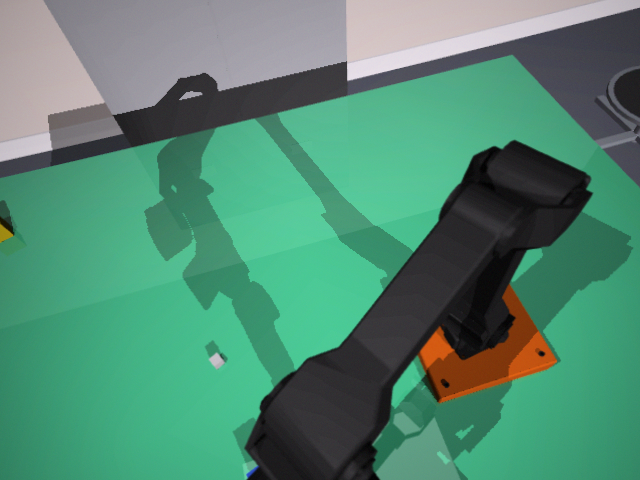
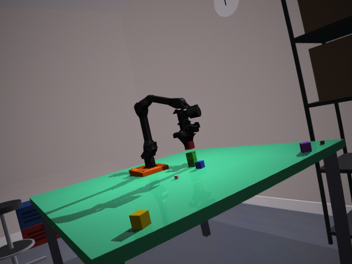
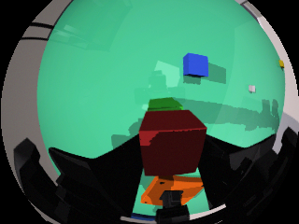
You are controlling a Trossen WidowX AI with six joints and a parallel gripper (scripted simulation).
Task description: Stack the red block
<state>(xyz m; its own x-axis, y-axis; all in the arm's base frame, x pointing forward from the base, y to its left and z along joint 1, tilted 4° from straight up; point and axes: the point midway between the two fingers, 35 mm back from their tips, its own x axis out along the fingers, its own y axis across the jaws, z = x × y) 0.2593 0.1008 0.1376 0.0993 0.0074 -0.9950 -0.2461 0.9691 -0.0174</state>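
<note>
— Red block (image 2: 190,145): where is it?

— Near the middle of the exterior view, clamped in the gripper (image 2: 188,145) and hanging in the air just above the green tower (image 2: 191,158), not touching it.

— And from the wrist?

— It fills the centre of the frame (image 3: 172,142), with only a green sliver of the tower (image 3: 164,104) showing above it.

— Anything close by?

— A blue cube (image 2: 199,164) sits just right of the tower on the table (image 2: 256,170); a small white cube (image 2: 176,176) lies lower left.
</note>
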